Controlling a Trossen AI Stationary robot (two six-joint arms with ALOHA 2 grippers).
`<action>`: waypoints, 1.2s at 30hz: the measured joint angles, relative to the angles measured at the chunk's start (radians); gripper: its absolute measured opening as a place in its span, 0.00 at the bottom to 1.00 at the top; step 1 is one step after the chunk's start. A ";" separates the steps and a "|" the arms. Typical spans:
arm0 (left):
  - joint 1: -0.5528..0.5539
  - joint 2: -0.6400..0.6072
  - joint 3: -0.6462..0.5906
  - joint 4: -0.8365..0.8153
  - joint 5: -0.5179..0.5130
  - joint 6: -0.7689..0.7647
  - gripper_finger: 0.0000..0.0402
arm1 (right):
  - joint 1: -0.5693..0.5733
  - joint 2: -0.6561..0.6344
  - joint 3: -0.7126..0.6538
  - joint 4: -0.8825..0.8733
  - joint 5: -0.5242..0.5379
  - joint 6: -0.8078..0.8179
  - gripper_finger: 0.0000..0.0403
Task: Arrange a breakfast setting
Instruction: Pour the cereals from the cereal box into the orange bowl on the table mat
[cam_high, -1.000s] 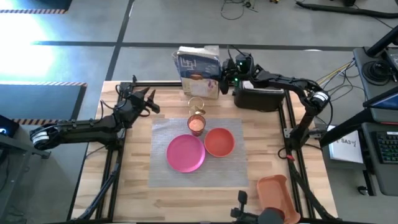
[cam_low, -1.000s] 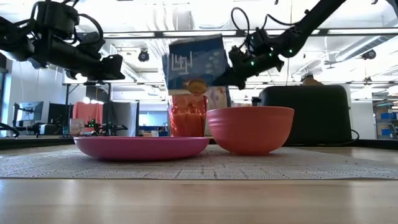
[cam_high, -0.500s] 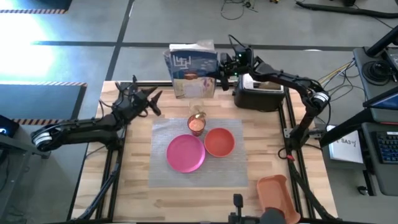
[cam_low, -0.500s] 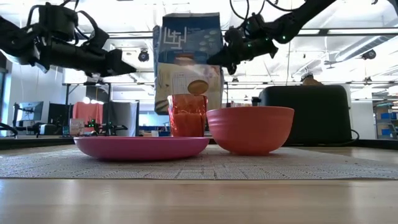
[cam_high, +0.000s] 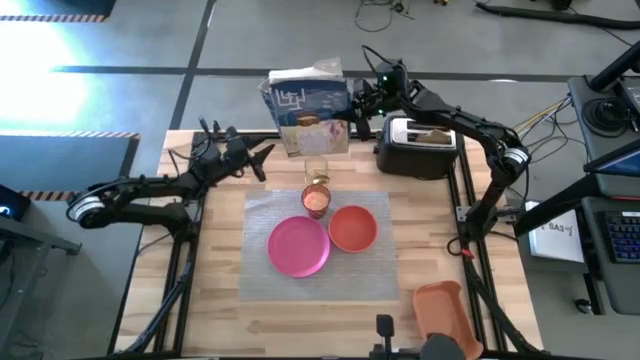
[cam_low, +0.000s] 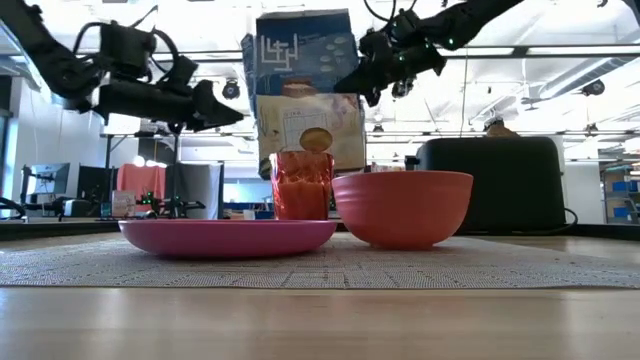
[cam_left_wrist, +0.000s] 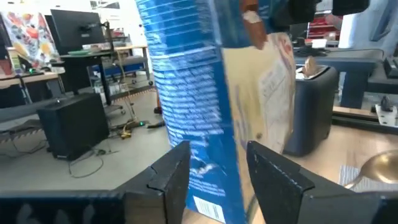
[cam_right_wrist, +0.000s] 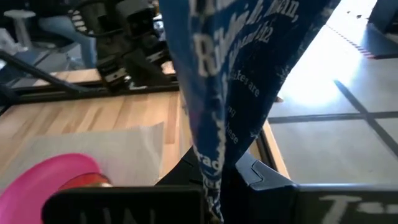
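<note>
The blue cereal box (cam_left_wrist: 211, 106) is blurred and cut off in both wrist views. The clear glass (cam_high: 316, 169) hides behind the orange cup (cam_low: 301, 185) in the low view.

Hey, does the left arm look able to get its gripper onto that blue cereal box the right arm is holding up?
Probably yes. The left gripper is open beside the cereal box, which the right gripper holds above the table's far edge, with nothing between them.
</note>
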 joint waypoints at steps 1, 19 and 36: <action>0.000 0.011 0.011 -0.003 0.000 0.000 0.38 | 0.000 0.000 0.018 -0.036 -0.008 -0.017 0.02; -0.019 0.022 0.057 0.061 0.158 -0.025 0.61 | 0.049 -0.002 0.189 -0.244 -0.022 -0.087 0.02; -0.041 0.012 0.077 0.048 0.156 -0.008 0.61 | 0.079 -0.010 0.190 -0.270 -0.061 -0.085 0.02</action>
